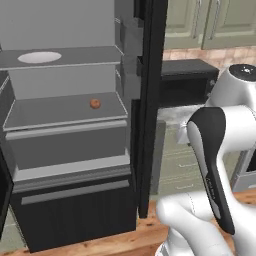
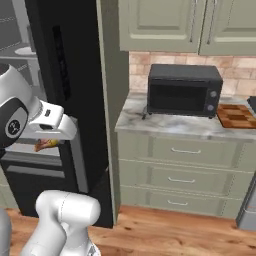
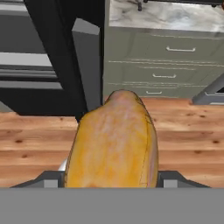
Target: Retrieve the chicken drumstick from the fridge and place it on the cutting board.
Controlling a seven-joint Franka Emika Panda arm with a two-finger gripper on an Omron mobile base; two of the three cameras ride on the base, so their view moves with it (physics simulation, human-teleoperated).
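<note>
Golden chicken drumstick (image 3: 113, 142) between hand (image 3: 111, 178) fingers

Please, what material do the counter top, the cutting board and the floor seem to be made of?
Counter top: seems polished marble or stone, pale grey with darker veins.
Cutting board: looks wooden, with light and dark brown checker blocks and a matte finish.
Floor: looks like varnished wooden planks, orange-brown with visible grain and knots.

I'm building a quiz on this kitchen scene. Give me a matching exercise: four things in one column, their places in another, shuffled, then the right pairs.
Things:
1. chicken drumstick
2. white plate
3. orange-red ball
4. cutting board

Places:
A. counter, right of the microwave
B. upper shelf of the fridge
C. between the fingers of the gripper
D. lower fridge shelf

Pairs: 1-C, 2-B, 3-D, 4-A
</note>
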